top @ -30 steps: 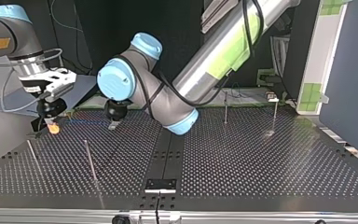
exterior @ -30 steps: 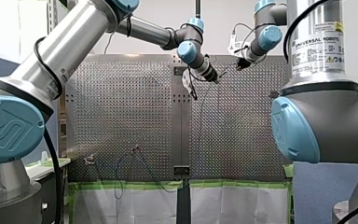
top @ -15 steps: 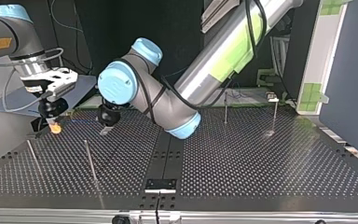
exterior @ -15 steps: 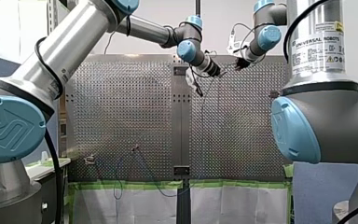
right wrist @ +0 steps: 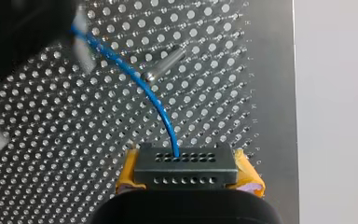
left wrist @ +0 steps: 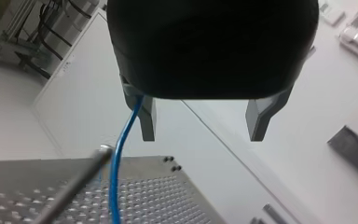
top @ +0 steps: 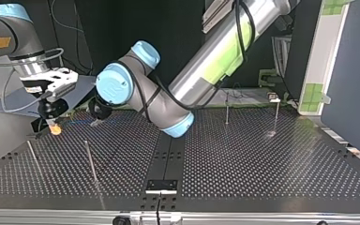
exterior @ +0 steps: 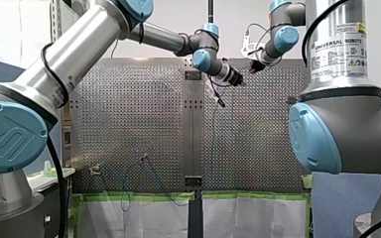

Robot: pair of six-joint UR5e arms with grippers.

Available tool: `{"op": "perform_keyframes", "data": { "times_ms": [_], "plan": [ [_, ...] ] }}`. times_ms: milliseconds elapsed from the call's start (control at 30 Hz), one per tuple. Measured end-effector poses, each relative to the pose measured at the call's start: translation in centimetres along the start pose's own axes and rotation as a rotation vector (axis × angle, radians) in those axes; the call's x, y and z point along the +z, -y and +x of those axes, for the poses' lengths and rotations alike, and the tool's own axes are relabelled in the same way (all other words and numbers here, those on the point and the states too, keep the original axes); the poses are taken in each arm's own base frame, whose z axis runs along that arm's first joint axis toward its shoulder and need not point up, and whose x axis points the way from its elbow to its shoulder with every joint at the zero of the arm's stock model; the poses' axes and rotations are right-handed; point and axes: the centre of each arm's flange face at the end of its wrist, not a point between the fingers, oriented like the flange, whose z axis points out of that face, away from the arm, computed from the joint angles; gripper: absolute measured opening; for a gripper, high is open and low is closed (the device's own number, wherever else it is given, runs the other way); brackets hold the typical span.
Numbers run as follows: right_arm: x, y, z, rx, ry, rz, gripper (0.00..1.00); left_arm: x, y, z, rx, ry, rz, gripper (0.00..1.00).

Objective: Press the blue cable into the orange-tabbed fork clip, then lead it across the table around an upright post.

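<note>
At the clip: you see a dark grey, blocky fork clip with two rows of small round holes and an orange tab at each side, held in my right gripper in front of the matt perforated metal table.
Cable: the thin, glossy blue cable enters the clip at the row of holes farther from my right gripper. It arcs away from the clip and passes just beside a slim, round metal post near it.
Right gripper: it stands directly over the clip. It is clamped on the clip, though its black body hides the rest.
Left gripper: my left gripper is black-bodied with flat grey metal fingers. It hangs farther along the cable from the clip, spread wide with nothing in the gap. The cable runs down the outer side of one finger.
Hard to make out: you cannot tell whether the cable touches that finger. From the right wrist, my left gripper is only a dark blur.
Other posts: more thin upright rods stand well apart from the clip.
</note>
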Motion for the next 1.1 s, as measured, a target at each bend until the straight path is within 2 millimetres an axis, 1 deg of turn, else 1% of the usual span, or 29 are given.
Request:
{"op": "perform_keyframes", "data": {
  "times_ms": [100,367,467,600,800,833,867,933,967,1000,1033,1067,1100],
  "plan": [
    [0.0,0.1,0.1,0.000,-0.001,0.001,0.00,0.5,-0.4,0.9,-0.004,-0.021,0.005,0.94],
    [0.0,0.1,0.1,-0.001,-0.002,0.002,0.00,1.6,-0.9,4.9,0.000,-0.078,0.007,0.94],
    [-0.1,0.2,0.1,-0.001,-0.002,0.003,0.00,1.9,-0.9,6.0,0.004,-0.090,0.011,0.94],
    [-0.1,0.2,0.1,-0.002,-0.003,0.004,0.00,2.1,-0.6,6.4,-0.001,-0.082,0.021,0.94],
    [-0.2,0.4,0.2,-0.004,-0.004,0.006,0.00,2.6,-0.8,5.5,-0.019,-0.017,0.025,0.94],
    [-0.2,0.4,0.2,-0.004,-0.004,0.006,0.00,2.8,-0.8,5.4,-0.027,-0.007,0.029,0.90],
    [-0.2,0.4,0.2,-0.004,-0.004,0.006,0.00,2.8,-0.8,5.3,-0.032,0.001,0.034,0.90],
    [-0.2,0.3,0.2,-0.005,-0.004,0.006,0.00,3.0,-0.7,5.1,-0.040,0.014,0.043,0.79],
    [-0.2,0.4,0.2,-0.005,-0.004,0.006,0.00,3.0,-0.7,5.0,-0.041,0.018,0.045,0.79],
    [-0.2,0.4,0.2,-0.005,-0.004,0.006,0.00,3.1,-0.7,5.0,-0.043,0.021,0.046,0.69],
    [-0.2,0.4,0.2,-0.006,-0.004,0.006,0.00,3.1,-0.7,5.0,-0.044,0.025,0.047,0.63],
    [-0.2,0.4,0.2,-0.006,-0.004,0.006,0.00,3.1,-0.7,4.9,-0.044,0.027,0.047,0.63],
    [-0.2,0.4,0.2,-0.006,-0.004,0.006,0.00,3.1,-0.7,4.9,-0.044,0.029,0.047,0.55]
  ]
}}
